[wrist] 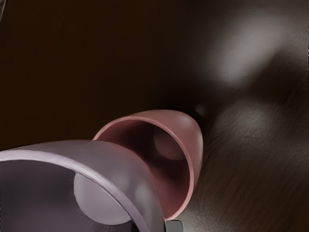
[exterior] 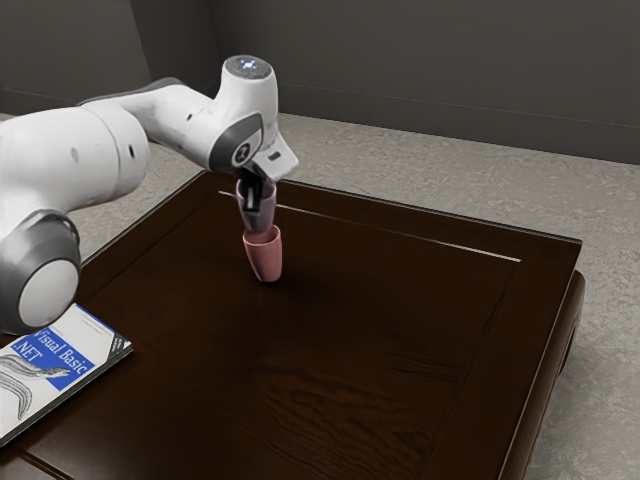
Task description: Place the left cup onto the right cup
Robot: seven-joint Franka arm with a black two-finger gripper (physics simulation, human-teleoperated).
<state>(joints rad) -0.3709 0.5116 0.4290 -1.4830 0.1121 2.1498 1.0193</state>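
As the gripper point(exterior: 254, 192) pinches the lilac cup point(exterior: 264, 210) by its rim, it hangs tilted just above the pink cup point(exterior: 265, 256) on the table point(exterior: 400, 330).
Seen from the wrist, it sits off-centre over the pink mouth; released so, its base would likely catch the rim, topple the pink cup or roll away.

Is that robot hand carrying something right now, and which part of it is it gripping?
Yes. The hand holds the purple cup by its upper rim, tilted, just over the pink cup.
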